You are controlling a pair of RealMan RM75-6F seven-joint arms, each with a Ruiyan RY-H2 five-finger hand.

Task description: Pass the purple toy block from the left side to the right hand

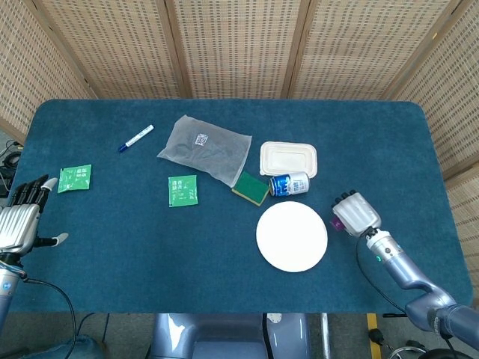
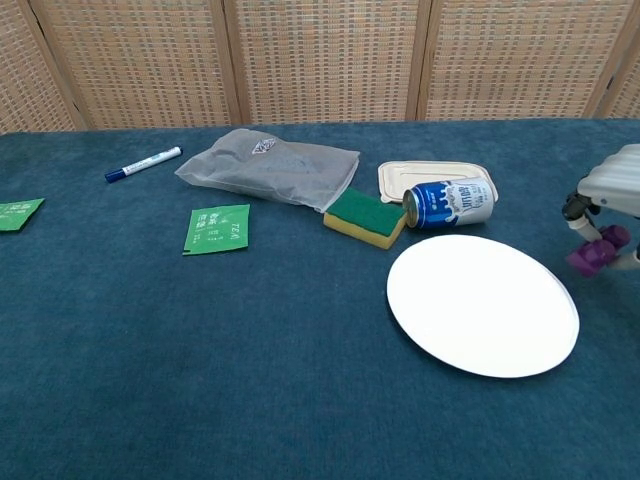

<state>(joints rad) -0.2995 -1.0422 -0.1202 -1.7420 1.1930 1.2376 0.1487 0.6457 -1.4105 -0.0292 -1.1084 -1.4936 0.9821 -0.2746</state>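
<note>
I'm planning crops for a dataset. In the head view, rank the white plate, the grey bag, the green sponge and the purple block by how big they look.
1. Grey bag
2. White plate; near the bag in area, so those two are uncertain
3. Green sponge
4. Purple block, mostly hidden under the right hand

Small purple toy block (image 2: pixel 598 251), lumpy shape, pinched under the right hand (image 2: pixel 612 190), low near the table's right edge
</note>
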